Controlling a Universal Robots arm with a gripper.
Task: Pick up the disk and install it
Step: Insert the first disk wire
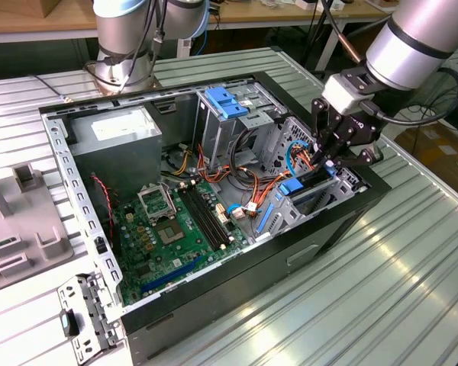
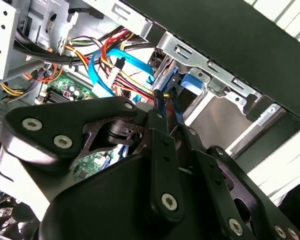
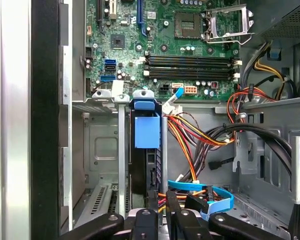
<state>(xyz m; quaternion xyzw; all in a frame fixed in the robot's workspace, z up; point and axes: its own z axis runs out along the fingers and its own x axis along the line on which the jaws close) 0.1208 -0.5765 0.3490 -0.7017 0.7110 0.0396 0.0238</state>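
- The gripper is seen in the exterior view lowered into the open computer case, at the end nearest the exterior view's right.
- Its fingers are drawn close together, with a thin blue edge pinched between the tips in the second wrist view.
- That blue edge belongs to the disk, which stands on edge directly below the gripper, inside a metal drive bay.
- In the first wrist view the disk is shown as a dark slab with a blue plastic handle on its far end, sitting between upright metal bay walls.
- In the exterior view the disk's blue rail is seen just under the gripper, mostly sunk into the bay.
- A bundle of red, yellow and orange wires and a light-blue flat cable lie just beside the gripper, on the side away from the case wall.
- Beyond the disk, farther from the gripper, the green circuit board is laid flat on the case floor.
- A grey power box is set at the far end of the case, well apart from the gripper.
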